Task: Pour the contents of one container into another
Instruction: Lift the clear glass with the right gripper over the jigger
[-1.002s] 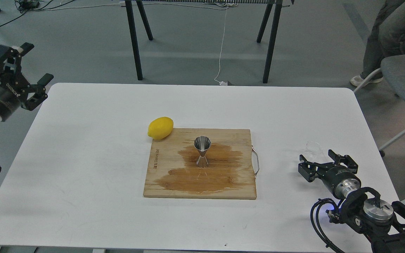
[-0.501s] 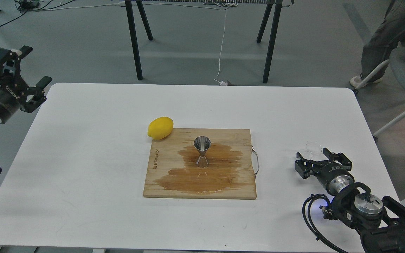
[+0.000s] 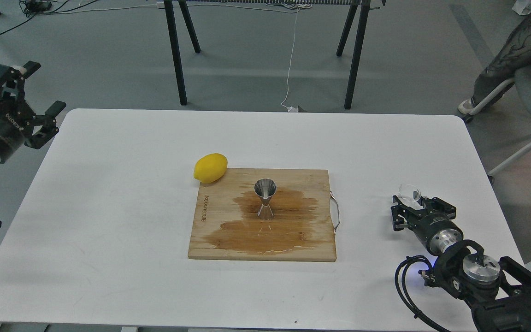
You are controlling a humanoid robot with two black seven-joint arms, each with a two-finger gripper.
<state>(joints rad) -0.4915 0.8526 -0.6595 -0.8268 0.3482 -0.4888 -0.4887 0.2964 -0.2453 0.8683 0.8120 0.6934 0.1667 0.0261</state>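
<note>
The clear glass cup [image 3: 410, 192] stands on the white table [image 3: 122, 152] at the right, between the fingertips of my right gripper [image 3: 416, 199]. The fingers have drawn in against its sides, so the gripper is shut on the cup. The steel hourglass jigger [image 3: 265, 198] stands upright in the middle of the wooden cutting board [image 3: 215, 230], well to the left of the cup, with a wet stain around its foot. My left gripper [image 3: 43, 88] hangs open and holding nothing beyond the table's far left corner.
A yellow lemon [image 3: 210, 167] lies at the board's far left corner. A metal handle [image 3: 336, 213] sticks out of the board's right edge. Black table legs [image 3: 175, 50] stand behind, and a chair with a person [image 3: 519, 60] is at far right.
My right gripper moved forward around the glass cup and its fingers narrowed onto it. The left gripper drifted slightly left. The person at far right shifted.
</note>
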